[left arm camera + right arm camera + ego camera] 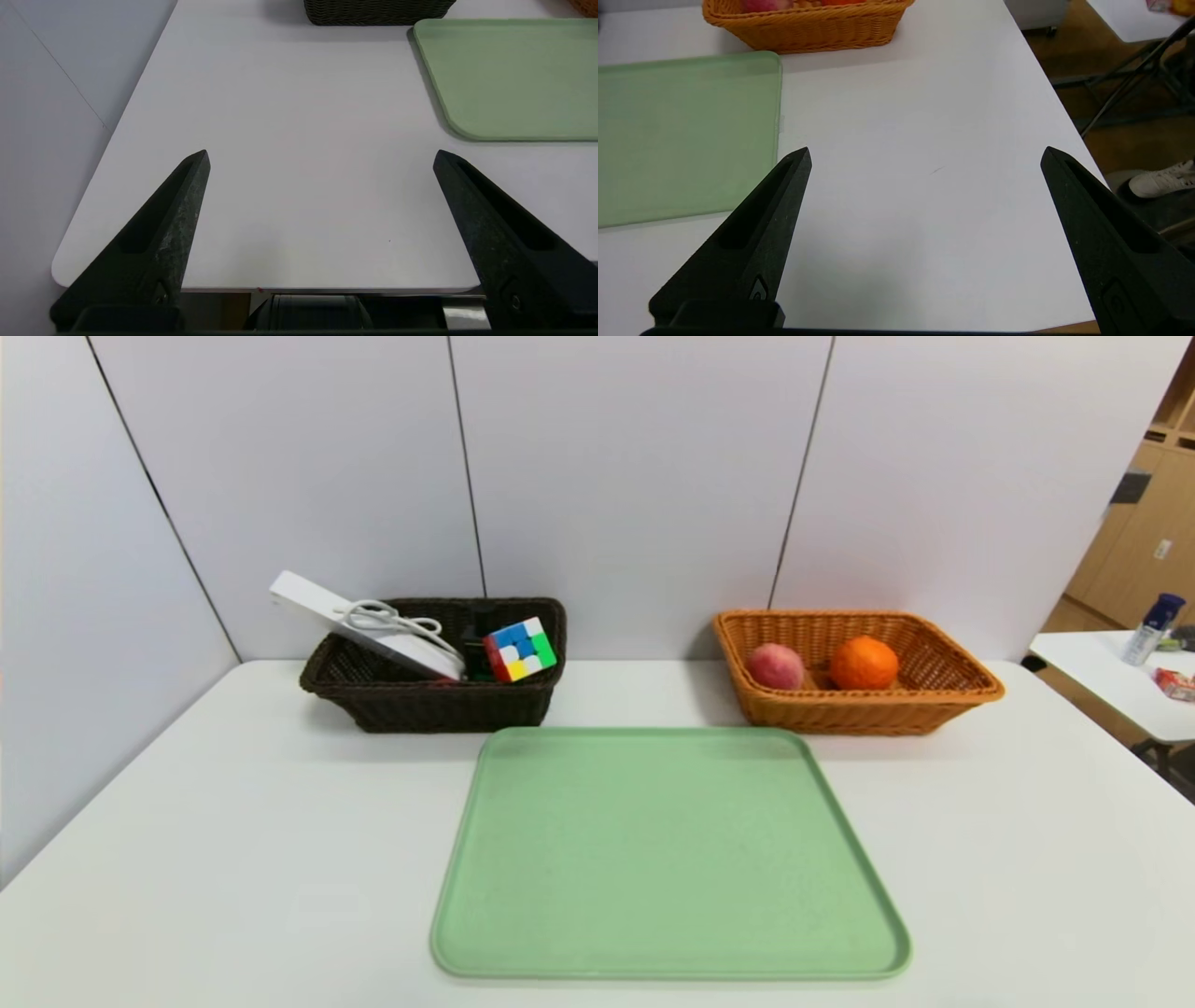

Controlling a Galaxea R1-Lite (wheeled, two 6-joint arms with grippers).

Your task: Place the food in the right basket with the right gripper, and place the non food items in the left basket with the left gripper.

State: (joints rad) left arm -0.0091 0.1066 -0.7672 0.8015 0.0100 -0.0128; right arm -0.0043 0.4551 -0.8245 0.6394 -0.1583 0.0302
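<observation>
A dark brown left basket (429, 705) at the back left holds a white power strip with its cord (369, 625) and a colourful puzzle cube (519, 650). At the back right, the orange right basket (859, 709) holds a pink peach (775, 666) and an orange (864, 663). My left gripper (320, 154) hangs open over the near left part of the table, nothing between its fingers. Over the near right part of the table my right gripper (924, 151) is open and empty too. Neither arm shows in the head view.
A green tray (667, 854) (682, 135) lies bare in the middle of the white table (233, 859). Its corner shows beside each gripper (509, 74). The table's right edge drops to the floor, where a side table (1111, 681) with a bottle stands.
</observation>
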